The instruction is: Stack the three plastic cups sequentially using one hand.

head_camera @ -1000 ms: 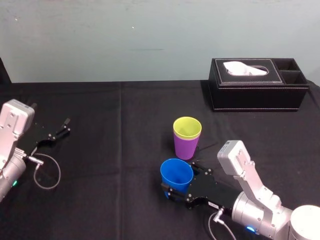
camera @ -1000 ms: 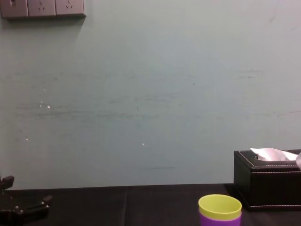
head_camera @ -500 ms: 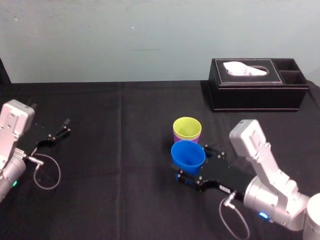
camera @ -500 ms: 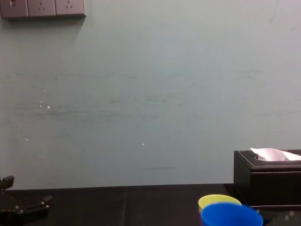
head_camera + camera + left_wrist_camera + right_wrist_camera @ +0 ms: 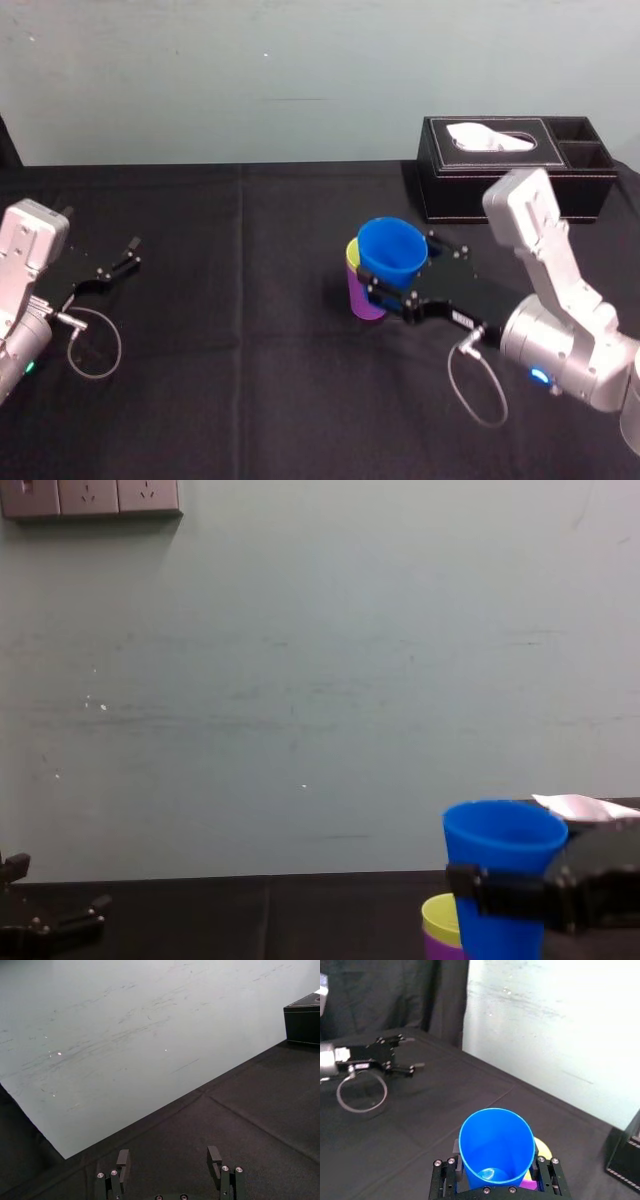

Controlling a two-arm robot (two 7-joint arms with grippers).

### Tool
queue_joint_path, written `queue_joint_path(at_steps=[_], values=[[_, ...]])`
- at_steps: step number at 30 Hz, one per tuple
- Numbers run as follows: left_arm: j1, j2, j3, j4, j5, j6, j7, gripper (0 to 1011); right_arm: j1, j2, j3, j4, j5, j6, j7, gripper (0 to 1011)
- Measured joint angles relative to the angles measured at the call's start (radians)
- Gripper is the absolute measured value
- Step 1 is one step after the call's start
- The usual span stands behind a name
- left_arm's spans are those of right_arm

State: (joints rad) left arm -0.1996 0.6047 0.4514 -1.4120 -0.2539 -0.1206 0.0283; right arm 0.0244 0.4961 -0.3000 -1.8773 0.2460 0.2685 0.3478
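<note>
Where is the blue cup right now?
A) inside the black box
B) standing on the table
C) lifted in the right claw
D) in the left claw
C: the right claw is shut on the blue cup, holding it raised beside the yellow-green cup.

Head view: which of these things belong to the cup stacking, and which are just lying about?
In the job: blue cup, held up in the right gripper; yellow-green cup, nested in the purple cup.
Lying about: black tissue box; left gripper, parked open at the table's left.
</note>
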Motion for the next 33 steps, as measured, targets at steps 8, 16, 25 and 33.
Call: queue_joint_path(at_steps=[8,16,25,33], values=[[0.0,0.0,0.0,0.0,0.0,0.0,0.0,1010,0.056,-0.028,-0.002,0.01,-0.009,0.037,-0.023,731],[0.0,0.0,0.0,0.0,0.0,0.0,0.0,1010,0.105,-0.057,-0.013,0.053,-0.027,0.06,-0.032,731],[0.0,0.0,0.0,0.0,0.0,0.0,0.0,1010,0.157,-0.086,-0.024,0.12,-0.034,0.078,-0.03,731],[0.0,0.0,0.0,0.0,0.0,0.0,0.0,1010,0.185,-0.108,-0.028,0.165,-0.028,0.087,-0.021,731]])
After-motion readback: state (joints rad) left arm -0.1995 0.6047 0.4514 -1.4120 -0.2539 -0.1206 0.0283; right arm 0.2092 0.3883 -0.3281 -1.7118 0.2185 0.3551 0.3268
